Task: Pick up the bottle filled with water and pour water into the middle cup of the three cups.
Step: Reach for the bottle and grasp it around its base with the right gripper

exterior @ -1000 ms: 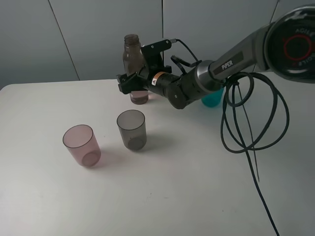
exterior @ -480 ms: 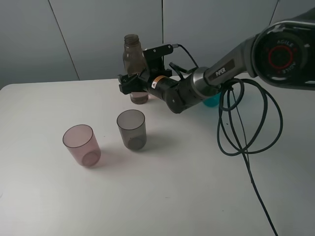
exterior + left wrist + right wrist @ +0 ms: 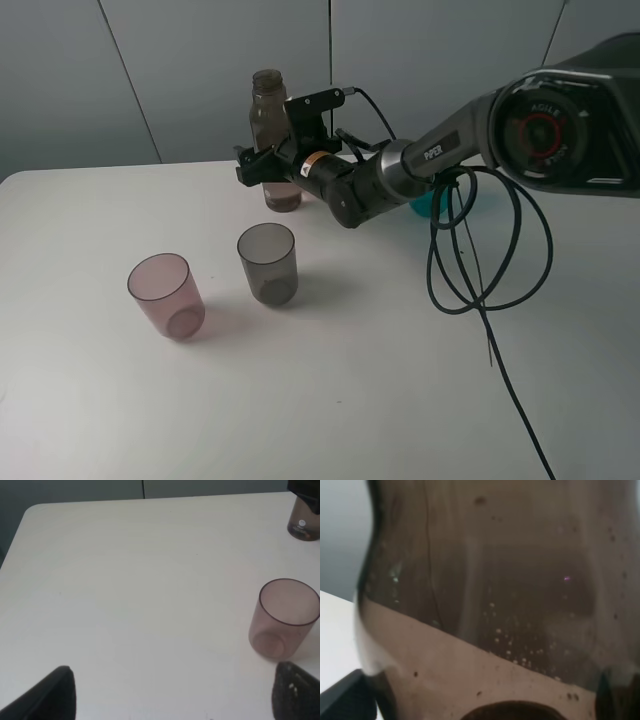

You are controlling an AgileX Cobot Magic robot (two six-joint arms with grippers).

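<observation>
The smoky brown bottle (image 3: pixel 267 120) stands upright at the back of the table, partly filled with water. My right gripper (image 3: pixel 262 166) reaches in from the right, its jaws open on either side of the bottle's lower half. The bottle (image 3: pixel 500 595) fills the right wrist view, with one fingertip (image 3: pixel 342 700) beside it. The grey middle cup (image 3: pixel 268 262) stands in front of the bottle, and the pink cup (image 3: pixel 166 295) to its left. The teal cup (image 3: pixel 432 202) is mostly hidden behind the right arm. My left gripper (image 3: pixel 175 700) is open and empty, near the pink cup (image 3: pixel 287 617).
Black cables (image 3: pixel 480 250) hang in loops from the right arm over the right side of the white table (image 3: pixel 350 380). A grey panel wall stands behind the table. The bottle's base (image 3: pixel 302 526) shows in the left wrist view.
My right gripper has moved left and farther around the bottle. The bottle and the cups have not moved.
</observation>
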